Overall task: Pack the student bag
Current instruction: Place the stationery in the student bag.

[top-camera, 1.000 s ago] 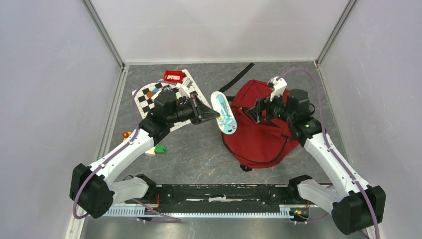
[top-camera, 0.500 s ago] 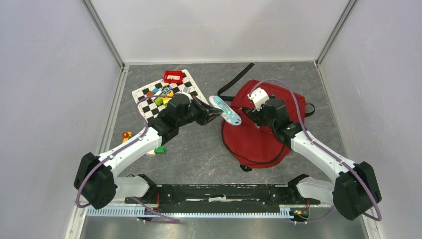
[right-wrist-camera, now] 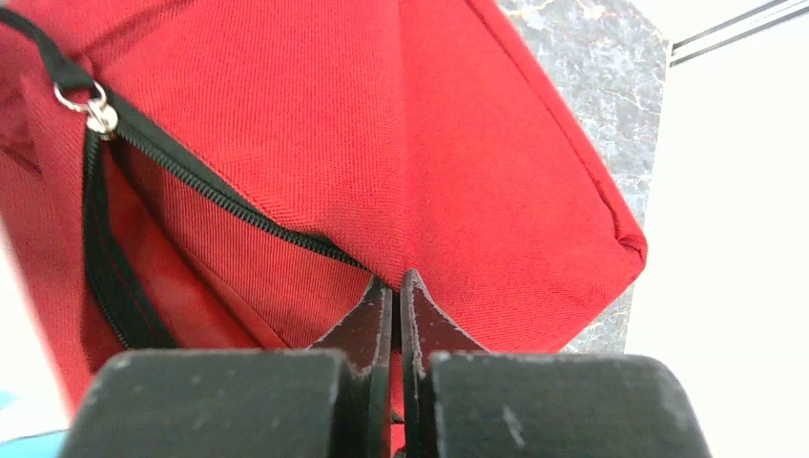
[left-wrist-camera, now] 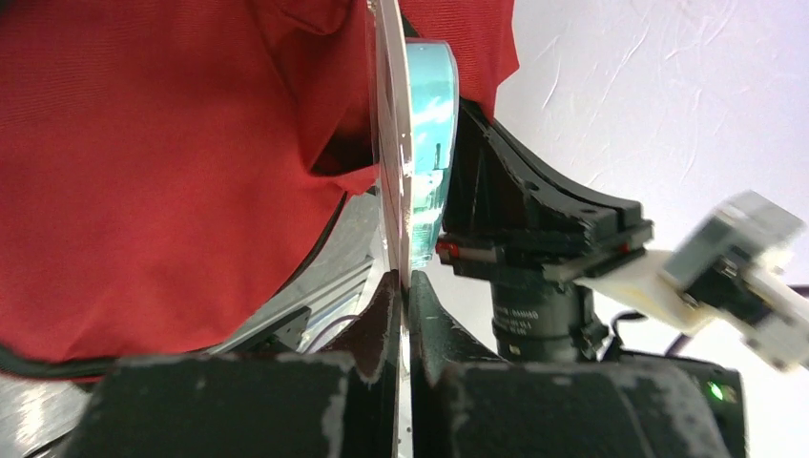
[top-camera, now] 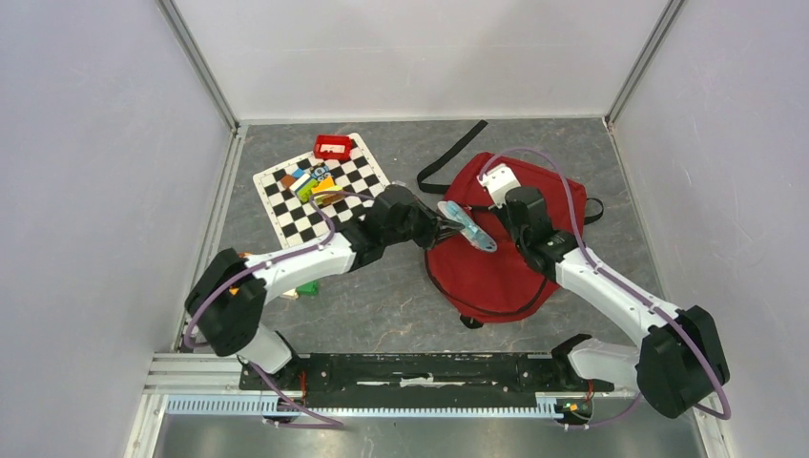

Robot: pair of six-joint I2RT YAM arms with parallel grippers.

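The student bag is a dark-red backpack lying right of centre, its black zipper open. My left gripper is shut on the edge of a thin white card with a teal blister pack, held edge-on at the bag's red fabric. My right gripper is shut, its fingertips pinching a fold of the bag's fabric just below the zipper. The right arm's black gripper body sits close beside the pack. The bag's inside is mostly hidden.
A checkerboard mat with several small colourful pieces lies at the back left, a small red box at its far edge. A green block lies under the left arm. A black strap trails behind the bag.
My left arm has stretched rightwards and carried the blister pack to the bag's opening. The right gripper has gone from open to shut on the bag's fabric.
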